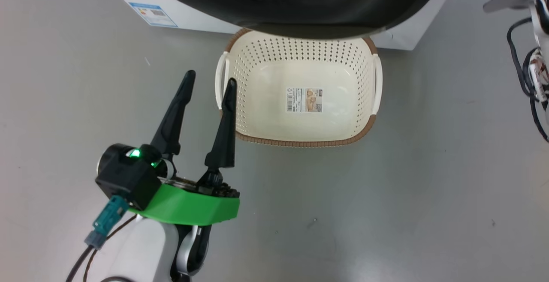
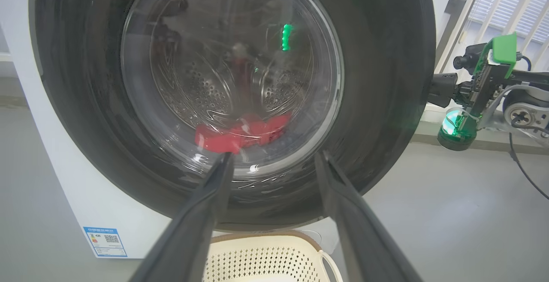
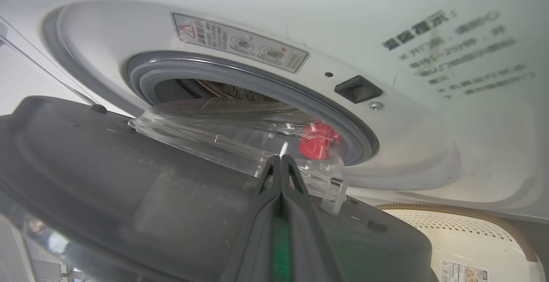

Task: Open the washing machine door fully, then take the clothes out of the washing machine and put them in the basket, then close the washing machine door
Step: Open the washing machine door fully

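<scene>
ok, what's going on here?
The robot is at the door-opening step. The washing machine door is ajar. The right gripper, shut, sits behind it against its inner side, probably to swing it wider. The left gripper hangs open and empty beside the basket, which sits empty on the floor below the door's edge. The red clothes lie in the drum of the washing machine.

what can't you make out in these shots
- Left wrist view: how many red clothes there are; glare on the washing machine door glass blurs them.
- Head view: print on the basket label, too small.
- Right wrist view: lettering on the washing machine front, blurred.
</scene>
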You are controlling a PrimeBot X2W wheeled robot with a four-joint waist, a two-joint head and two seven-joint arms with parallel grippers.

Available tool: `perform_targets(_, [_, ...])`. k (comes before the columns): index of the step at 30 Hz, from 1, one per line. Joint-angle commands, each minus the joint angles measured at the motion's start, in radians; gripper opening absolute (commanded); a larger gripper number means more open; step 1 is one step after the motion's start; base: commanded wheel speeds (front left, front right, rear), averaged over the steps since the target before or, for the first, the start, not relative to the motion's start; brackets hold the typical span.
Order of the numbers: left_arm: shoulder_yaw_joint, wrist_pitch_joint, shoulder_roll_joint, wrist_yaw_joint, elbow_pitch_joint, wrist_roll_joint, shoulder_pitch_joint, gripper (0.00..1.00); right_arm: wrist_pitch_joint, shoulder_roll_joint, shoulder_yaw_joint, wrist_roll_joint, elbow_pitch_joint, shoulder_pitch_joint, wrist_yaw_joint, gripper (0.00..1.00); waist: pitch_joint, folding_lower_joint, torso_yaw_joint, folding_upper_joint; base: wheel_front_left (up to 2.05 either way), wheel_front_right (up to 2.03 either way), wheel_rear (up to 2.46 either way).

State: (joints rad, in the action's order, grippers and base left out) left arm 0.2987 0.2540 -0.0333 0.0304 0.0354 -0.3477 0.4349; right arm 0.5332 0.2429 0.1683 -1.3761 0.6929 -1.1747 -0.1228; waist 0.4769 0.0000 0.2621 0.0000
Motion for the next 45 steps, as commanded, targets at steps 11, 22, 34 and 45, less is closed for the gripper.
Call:
perform_targets(11, [-0.046, 0.008, -0.017, 0.010, -0.011, -0.010, -0.035, 1.00, 0.037, -0.028, 0.029, -0.037, -0.062, 0.116, -0.008, 0.00, -0.080, 0.0000, 0.037, 0.0000, 0.00, 0.00, 0.00])
perform_targets(22, [-0.056, 0.008, -0.017, 0.020, -0.011, -0.026, -0.074, 1.00, 0.058, -0.016, 0.030, -0.074, -0.107, 0.239, -0.008, 0.00, -0.163, 0.0000, 0.068, 0.0000, 0.00, 0.00, 0.00])
perform_targets(34, [-0.064, 0.008, -0.017, 0.027, 0.005, -0.027, -0.123, 1.00, 0.076, -0.001, 0.018, -0.124, -0.229, 0.421, -0.008, 0.00, -0.274, 0.0000, 0.115, 0.0000, 0.00, 0.00, 0.00])
perform_targets(45, [-0.063, 0.005, -0.022, 0.030, 0.030, -0.016, -0.160, 1.00, 0.094, -0.019, 0.050, -0.125, -0.294, 0.552, -0.008, 0.00, -0.350, 0.0000, 0.143, 0.0000, 0.00, 0.00, 0.00])
